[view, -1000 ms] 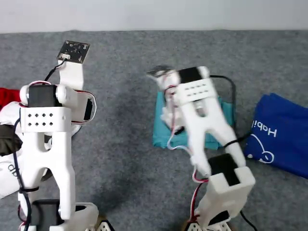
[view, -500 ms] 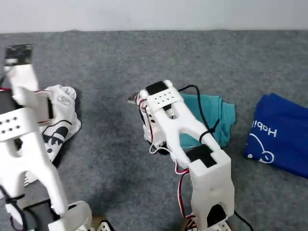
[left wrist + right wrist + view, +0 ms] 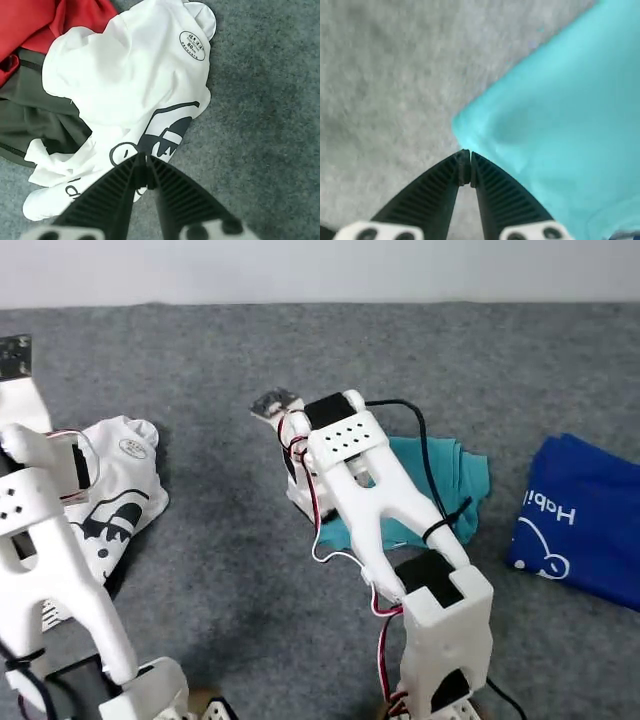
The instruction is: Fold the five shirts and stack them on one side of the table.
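shirts lie scattered over the grey surface (image 3: 230, 570) rather than in one stack. the blue shirt (image 3: 585, 515) sits at the right-hand edge of the high view and the teal shirt (image 3: 455, 475) lies partly under the right arm. the white shirt (image 3: 125, 485) is crumpled on the opposite side, overlapping a dark shirt (image 3: 25, 125) and touching a red shirt (image 3: 25, 20). the main risk, as i judge it, is in that heap. the white shirt rests on the dark one, so a low grab could catch both layers and drag the dark shirt along, and a grab on one loose lobe would lift the shirt bunched instead of flat. on the teal shirt, a pull by one corner alone could slide or undo the whole piece, since the nap of the surface may hold the cloth unevenly. the left end effector (image 3: 142, 162) hangs over the printed part of the white shirt with its jaws fully closed and nothing between them. the right end effector (image 3: 465, 160) is also closed tight, its tip right at a corner of the teal shirt. whether any cloth is pinched there i cannot tell.
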`<move>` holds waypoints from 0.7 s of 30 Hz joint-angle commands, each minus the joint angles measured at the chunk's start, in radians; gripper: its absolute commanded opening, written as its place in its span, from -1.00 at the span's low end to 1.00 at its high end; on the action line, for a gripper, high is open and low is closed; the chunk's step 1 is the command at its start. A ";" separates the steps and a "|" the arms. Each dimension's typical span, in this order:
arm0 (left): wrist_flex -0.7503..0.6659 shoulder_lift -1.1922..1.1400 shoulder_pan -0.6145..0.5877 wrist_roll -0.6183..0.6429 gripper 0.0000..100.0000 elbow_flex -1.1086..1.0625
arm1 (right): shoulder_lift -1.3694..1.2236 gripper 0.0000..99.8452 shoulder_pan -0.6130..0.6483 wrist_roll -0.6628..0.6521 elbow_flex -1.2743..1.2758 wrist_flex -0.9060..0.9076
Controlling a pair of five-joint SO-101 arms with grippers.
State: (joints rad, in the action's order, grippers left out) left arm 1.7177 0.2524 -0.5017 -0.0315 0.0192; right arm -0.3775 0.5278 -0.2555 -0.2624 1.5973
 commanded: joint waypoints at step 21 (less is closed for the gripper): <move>0.012 0.040 -0.003 0.009 -0.99 0.038 | -0.047 -0.98 0.024 0.008 -0.170 0.180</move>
State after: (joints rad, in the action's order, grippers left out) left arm 1.7177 0.2524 -0.5017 -0.0315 0.0192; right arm -0.5033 0.5478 -0.2555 -0.3483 1.7507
